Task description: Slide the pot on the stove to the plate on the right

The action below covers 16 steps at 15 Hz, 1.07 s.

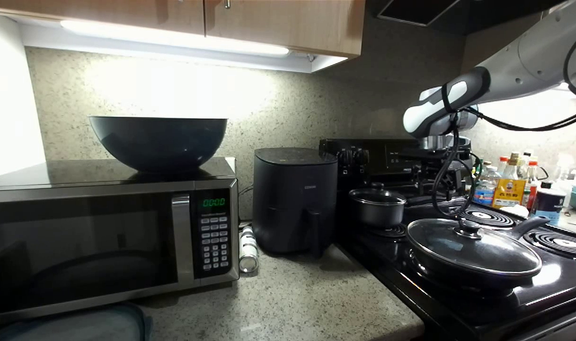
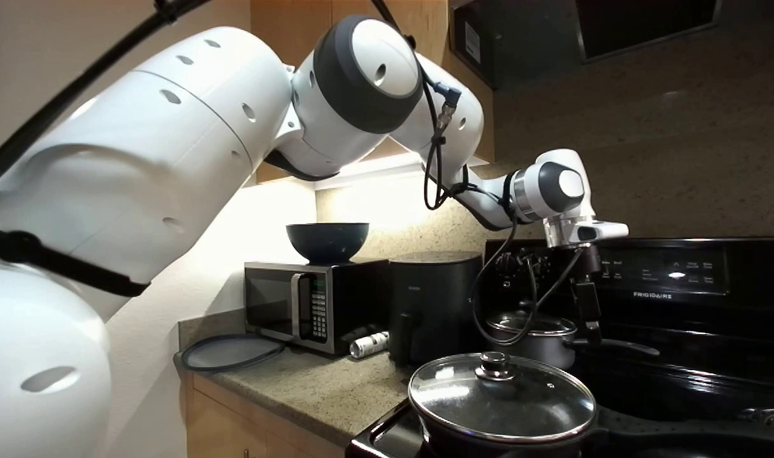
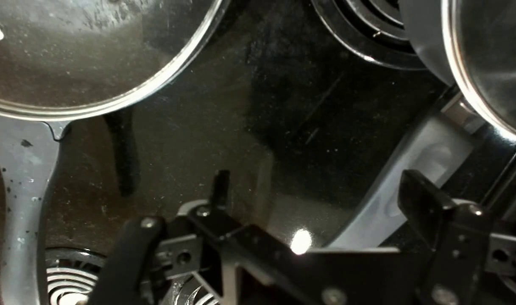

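Speckled wall (image 1: 396, 94) rising behind stove (image 1: 382, 255). We're hovering, gripper (image 3: 319, 188) spread wide, empty; pot (image 1: 377, 210) is sitting on rear burner (image 1: 391, 232) toward air fryer (image 1: 292, 203), handle (image 3: 387, 201) slanting across jaw gap in wrist view.

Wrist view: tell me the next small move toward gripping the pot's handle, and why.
I'd probably shift the open tool slightly toward the right of that view, to bring the handle of the pot mid-gap. The handle slants through that side, partly behind one finger, while the stove shows through most of the gap; lowering here might strike the handle.
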### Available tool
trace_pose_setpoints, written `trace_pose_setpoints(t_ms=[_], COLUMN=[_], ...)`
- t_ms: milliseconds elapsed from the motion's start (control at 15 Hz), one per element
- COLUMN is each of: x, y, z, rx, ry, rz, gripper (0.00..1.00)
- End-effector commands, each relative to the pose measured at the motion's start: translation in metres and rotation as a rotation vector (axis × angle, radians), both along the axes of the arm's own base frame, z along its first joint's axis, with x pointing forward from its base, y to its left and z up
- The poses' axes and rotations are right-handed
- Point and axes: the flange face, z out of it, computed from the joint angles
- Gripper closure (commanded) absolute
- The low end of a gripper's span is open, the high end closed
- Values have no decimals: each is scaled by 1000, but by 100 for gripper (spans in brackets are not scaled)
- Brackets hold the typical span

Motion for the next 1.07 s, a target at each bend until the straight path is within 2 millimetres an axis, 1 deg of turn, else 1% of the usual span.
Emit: trace_pose_setpoints(t_ms=[0, 133, 333, 400, 600, 667, 800, 1000], x=[7, 11, 19, 15, 18, 18, 19, 21], y=[-3, -2, -3, -5, -4, -5, -9, -16], z=[-9, -15, -18, -18, -20, -15, -13, -17], rx=[0, -35, -148, -85, -120, -119, -116, -124], ry=[-10, -24, -78, -53, -67, -85, -94, -90], rz=[-83, -163, -264, -210, -243, -255, -281, -313], gripper=[0, 0, 0, 0, 0, 0, 0, 0])
